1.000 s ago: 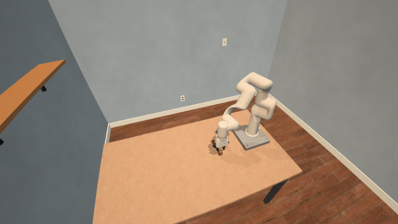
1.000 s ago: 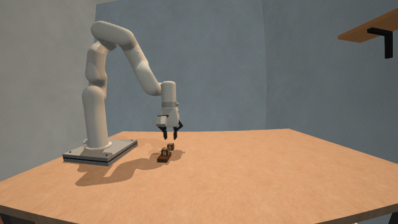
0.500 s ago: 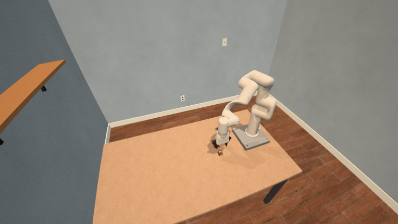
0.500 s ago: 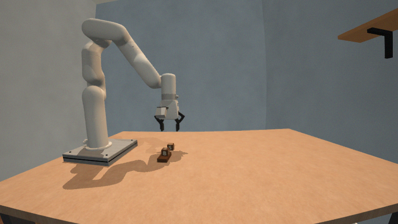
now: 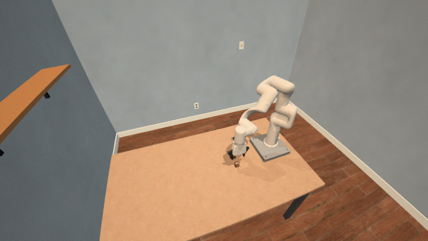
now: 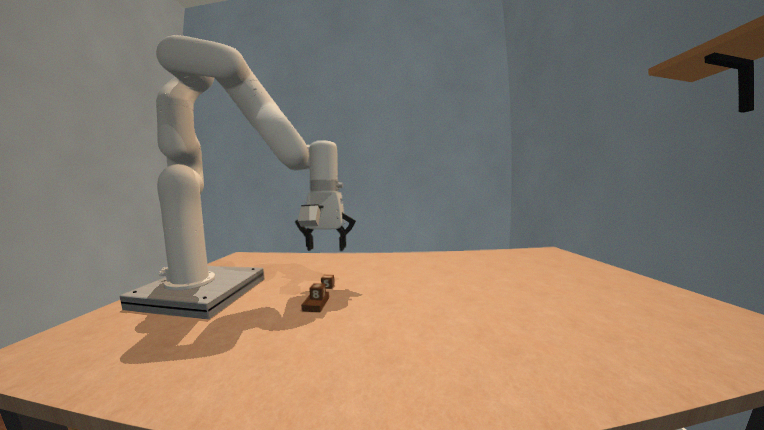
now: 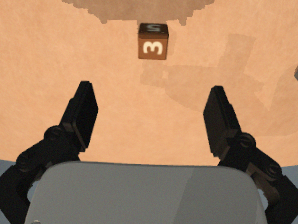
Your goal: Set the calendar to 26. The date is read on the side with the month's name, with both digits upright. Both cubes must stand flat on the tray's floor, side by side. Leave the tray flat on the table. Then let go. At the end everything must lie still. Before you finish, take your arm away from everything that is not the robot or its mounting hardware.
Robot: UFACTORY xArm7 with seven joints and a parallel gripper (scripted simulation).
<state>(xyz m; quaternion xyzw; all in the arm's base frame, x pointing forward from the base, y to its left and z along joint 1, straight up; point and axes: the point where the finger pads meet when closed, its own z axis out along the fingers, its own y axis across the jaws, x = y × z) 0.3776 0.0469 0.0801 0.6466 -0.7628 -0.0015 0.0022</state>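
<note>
A small brown cube [image 7: 153,40] lies on the bare table, apart from the tray; its top shows a white 3. In the exterior view this cube [image 6: 327,280] shows a 5 toward the camera. The dark brown tray [image 6: 313,303] lies flat on the table with the other cube [image 6: 317,291] standing in it, an 8 facing the camera. My gripper [image 6: 325,243] hangs well above the loose cube, fingers wide open and empty; it also shows in the wrist view [image 7: 152,117].
The arm's grey base plate [image 6: 193,291] is bolted to the table left of the tray. A wooden shelf [image 6: 711,53] hangs on the wall at the far right, well away.
</note>
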